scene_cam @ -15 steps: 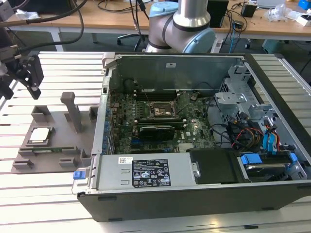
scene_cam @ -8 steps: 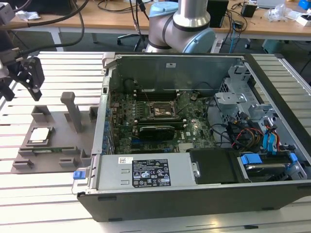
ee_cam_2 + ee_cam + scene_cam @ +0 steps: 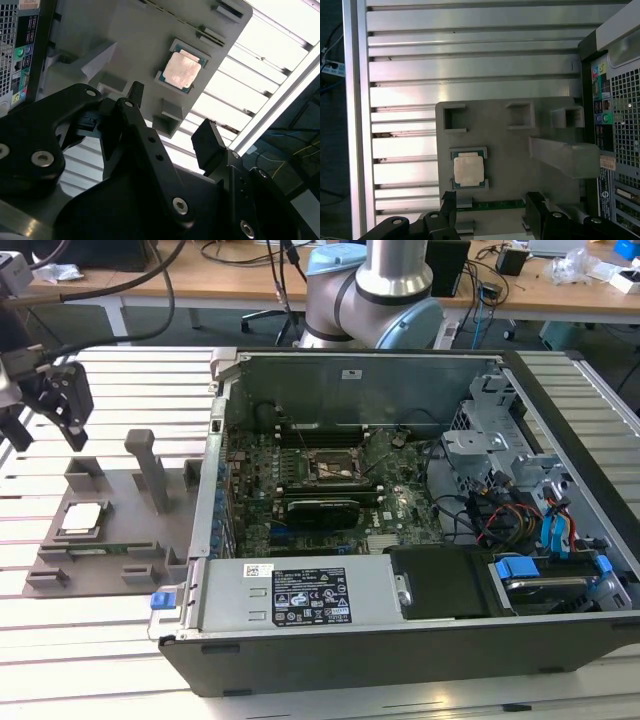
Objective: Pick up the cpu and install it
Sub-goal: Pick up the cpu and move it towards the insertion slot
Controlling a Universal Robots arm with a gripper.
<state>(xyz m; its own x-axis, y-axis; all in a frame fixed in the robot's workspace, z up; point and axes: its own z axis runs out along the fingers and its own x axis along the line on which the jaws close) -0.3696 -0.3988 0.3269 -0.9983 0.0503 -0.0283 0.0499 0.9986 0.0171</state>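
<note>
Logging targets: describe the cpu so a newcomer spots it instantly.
Find the open computer case; a grey fixture plate lies beside it on the exterior view's left. The cpu sits flat on that plate, the only silvery square among grey blocks and an upright post.

Exterior view: angled down over open dark computer case (image 3: 420,640). Both wrist views: close above grey plastic plate (image 3: 510,150), shared by all.

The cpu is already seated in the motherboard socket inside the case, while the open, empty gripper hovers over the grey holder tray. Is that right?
No. The cpu is not in the socket; the exterior view shows it lying on the grey holder tray beside the case. The open, empty gripper does hover over that tray.
</note>
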